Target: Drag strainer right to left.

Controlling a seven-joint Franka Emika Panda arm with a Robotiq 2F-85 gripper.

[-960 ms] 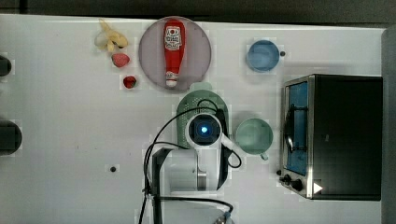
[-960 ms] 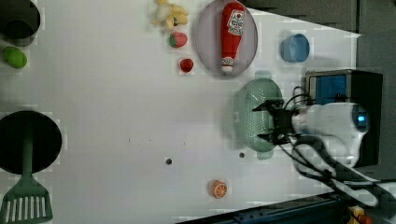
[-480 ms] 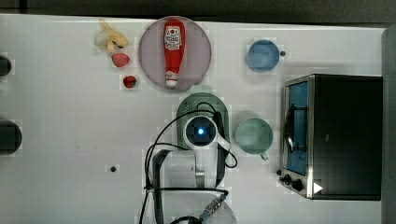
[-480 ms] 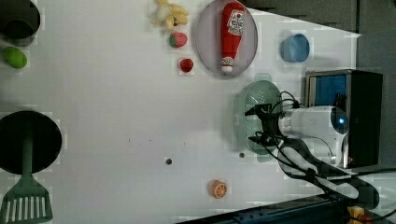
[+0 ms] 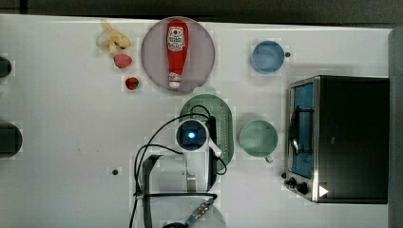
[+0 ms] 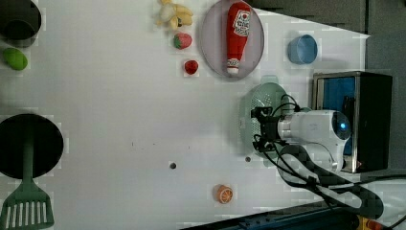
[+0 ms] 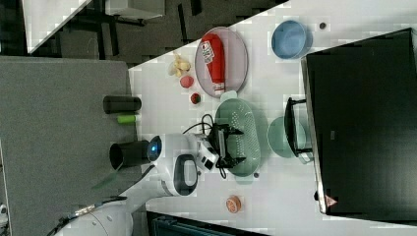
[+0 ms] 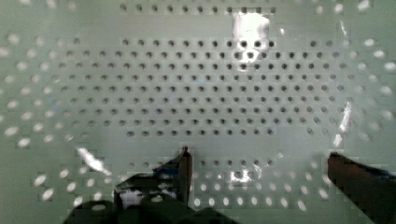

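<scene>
We have the claw spread wide, gripping nothing, poised just over the strainer's perforated floor; the strainer sits mid-tabletop in the top view, green cup just beside it at three o'clock, plate with the ketchup bottle near at eleven; it looks like light, stiff, slippery plastic, so we'd hook the inner wall or rim; open tabletop lies at nine o'clock, clear of the strawberry.

Glossy pale green perforated plastic strainer, matt white table, shiny metal-framed oven.
</scene>
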